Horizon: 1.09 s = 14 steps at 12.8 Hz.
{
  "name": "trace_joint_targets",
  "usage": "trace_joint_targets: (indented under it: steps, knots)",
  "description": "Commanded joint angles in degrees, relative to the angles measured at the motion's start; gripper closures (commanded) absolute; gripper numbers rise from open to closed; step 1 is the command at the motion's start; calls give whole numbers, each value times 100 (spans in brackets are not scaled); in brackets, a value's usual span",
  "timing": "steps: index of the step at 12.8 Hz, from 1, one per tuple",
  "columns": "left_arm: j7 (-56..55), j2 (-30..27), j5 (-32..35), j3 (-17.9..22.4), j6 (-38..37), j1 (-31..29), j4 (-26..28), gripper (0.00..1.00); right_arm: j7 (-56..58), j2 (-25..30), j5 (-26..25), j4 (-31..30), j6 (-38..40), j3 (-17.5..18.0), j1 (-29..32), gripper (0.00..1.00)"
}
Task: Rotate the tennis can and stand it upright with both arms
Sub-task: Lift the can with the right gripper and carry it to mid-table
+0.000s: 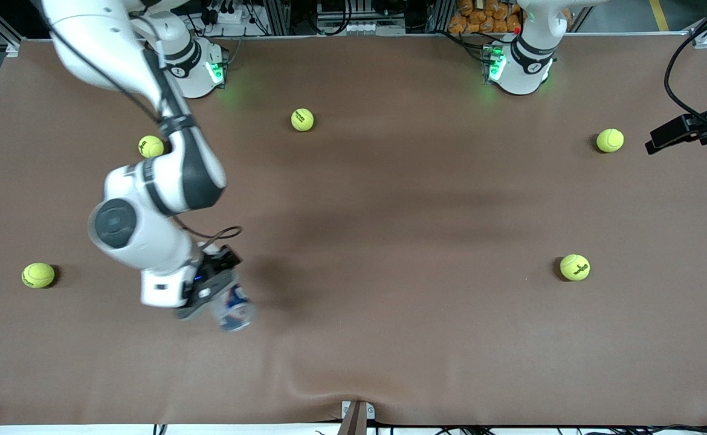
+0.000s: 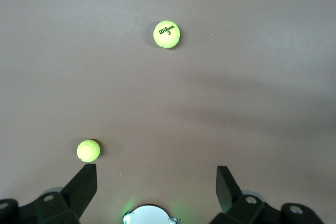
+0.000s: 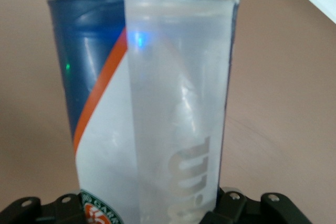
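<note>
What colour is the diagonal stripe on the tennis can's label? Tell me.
Orange, running between dark blue and white on the tennis can; clearest in the right wrist view.

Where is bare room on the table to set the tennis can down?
The wide middle, between the ball near the bases and the ball toward the left arm's end, is bare. It is crowded only where the right gripper holds the tennis can.

a tennis ball [image 2: 167,34] in the upper middle of the left wrist view reads "wilson 3". the tennis can [image 3: 144,98] carries partial letters "gar" on a round emblem at the lower edge.
</note>
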State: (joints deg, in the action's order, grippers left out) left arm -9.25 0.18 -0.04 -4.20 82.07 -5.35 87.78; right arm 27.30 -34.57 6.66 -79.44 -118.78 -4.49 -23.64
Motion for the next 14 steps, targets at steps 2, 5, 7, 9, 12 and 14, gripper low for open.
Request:
trace_joint_targets:
  steps: [2, 5, 7, 9, 12, 14]
  knots:
    - [-77, -45, 56, -46, 19, -36, 90, 0, 547, 3, -50, 60, -5, -78, -842, 32]
    - [-112, -36, 56, -46, 19, -36, 143, 0, 610, -85, -383, 60, -101, -69, -1589, 31]
    - [-138, -27, 48, -55, 19, -36, 143, 0, 679, -182, -665, 60, -373, -69, -2038, 29]
    - [-130, -10, 39, -46, 19, -36, 143, 0, 864, -348, -815, 60, -645, -78, -2381, 26]
    - [-130, 61, 12, -63, 28, -10, 143, 0, 1434, -647, -964, 60, -1243, -78, -2575, 22]
    - [-130, 78, 4, -64, 28, -19, 143, 0, 1734, -788, -982, 60, -1359, -69, -2628, 22]
